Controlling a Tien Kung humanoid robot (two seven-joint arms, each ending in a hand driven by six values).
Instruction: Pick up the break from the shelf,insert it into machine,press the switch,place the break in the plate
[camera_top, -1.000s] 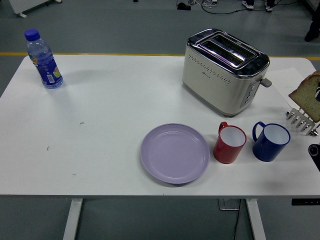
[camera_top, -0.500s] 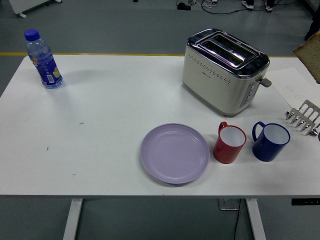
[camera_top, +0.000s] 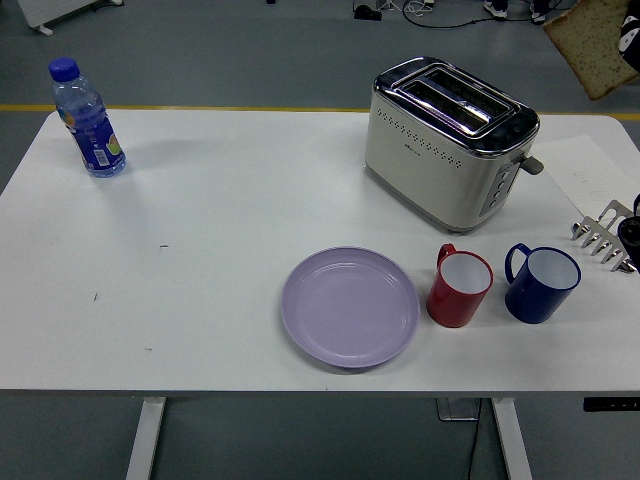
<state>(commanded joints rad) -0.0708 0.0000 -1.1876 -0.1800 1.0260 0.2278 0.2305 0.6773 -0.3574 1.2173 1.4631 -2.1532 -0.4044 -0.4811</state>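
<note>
A slice of bread (camera_top: 588, 42) hangs in the air at the top right, above and to the right of the toaster (camera_top: 445, 150). My right hand (camera_top: 630, 40) shows only as a black sliver at the picture's right edge and grips the slice's right side. The cream and chrome toaster stands at the back right, its two slots (camera_top: 452, 98) empty and its lever (camera_top: 531, 165) up. The metal rack (camera_top: 603, 236) at the right edge is empty. The lilac plate (camera_top: 349, 306) lies empty near the front edge. My left hand is out of view.
A red mug (camera_top: 460, 286) and a blue mug (camera_top: 541, 283) stand between the plate and the rack. A blue water bottle (camera_top: 88, 122) stands at the back left. Part of my right arm (camera_top: 630, 236) shows next to the rack.
The bread slice has left the rack and risen from the right edge to the top right, moving left toward the toaster. The rack now stands empty.
</note>
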